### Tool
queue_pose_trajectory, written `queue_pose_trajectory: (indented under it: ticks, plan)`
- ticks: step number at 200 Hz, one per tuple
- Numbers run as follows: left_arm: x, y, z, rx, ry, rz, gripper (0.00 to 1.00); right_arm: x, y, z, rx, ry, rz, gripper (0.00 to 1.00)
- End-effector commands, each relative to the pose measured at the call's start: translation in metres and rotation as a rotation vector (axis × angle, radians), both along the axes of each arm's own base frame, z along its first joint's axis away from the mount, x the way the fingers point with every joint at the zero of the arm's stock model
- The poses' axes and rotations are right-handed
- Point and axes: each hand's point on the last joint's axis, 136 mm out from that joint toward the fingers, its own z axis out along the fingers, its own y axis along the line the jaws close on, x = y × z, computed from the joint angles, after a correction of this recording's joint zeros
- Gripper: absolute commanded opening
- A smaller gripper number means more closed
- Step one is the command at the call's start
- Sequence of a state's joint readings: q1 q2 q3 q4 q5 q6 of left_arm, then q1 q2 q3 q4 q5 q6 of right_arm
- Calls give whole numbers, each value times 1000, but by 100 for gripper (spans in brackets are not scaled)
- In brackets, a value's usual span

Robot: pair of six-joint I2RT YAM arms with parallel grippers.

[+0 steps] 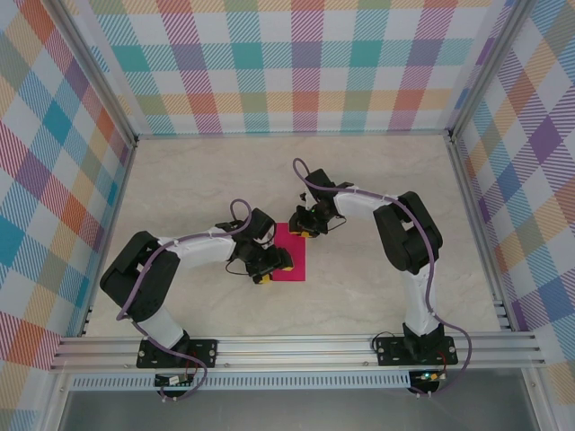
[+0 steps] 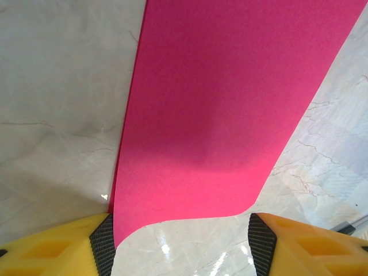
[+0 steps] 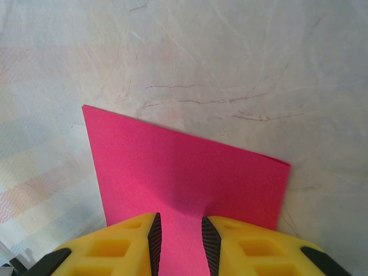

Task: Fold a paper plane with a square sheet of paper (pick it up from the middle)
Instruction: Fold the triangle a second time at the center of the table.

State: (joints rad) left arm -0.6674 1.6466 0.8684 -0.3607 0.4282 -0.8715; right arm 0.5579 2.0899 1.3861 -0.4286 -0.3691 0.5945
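Overhead, the square sheet of paper [image 1: 292, 256] lies on the pale marbled table [image 1: 386, 180], showing as a narrow magenta rectangle, apparently doubled over once. The left gripper [image 1: 272, 267] sits at the sheet's near left corner and the right gripper [image 1: 305, 226] at its far edge. The sheet is thus bracketed from both ends, probably to stop it sliding while a crease is made. From the left wrist, the yellow fingers [image 2: 103, 244] stand wide apart, straddling the sheet's end, which curls up slightly; nothing is clamped. From the right wrist, the fingers [image 3: 154, 236] stand only narrowly apart with the sheet running beneath the gap. They seem to press it down rather than pinch it, though actual contact cannot be told.
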Motion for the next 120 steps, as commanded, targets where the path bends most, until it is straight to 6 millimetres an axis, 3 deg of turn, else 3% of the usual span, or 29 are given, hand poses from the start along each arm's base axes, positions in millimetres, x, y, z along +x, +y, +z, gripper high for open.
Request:
queue_pose_trajectory:
  ticks: [1,87,120]
  plan:
    - [2,-11,13,-42,-15,-18,63,-20,-37,-57,-181,98,-43,30]
    - [16,-20,50,-120,-125,-19,62,-20,-37,-57,-180,99,-45,30]
    - [29,-37,61,-185,-181,-40,62,-20,-36,-56,-171,102,-45,30]
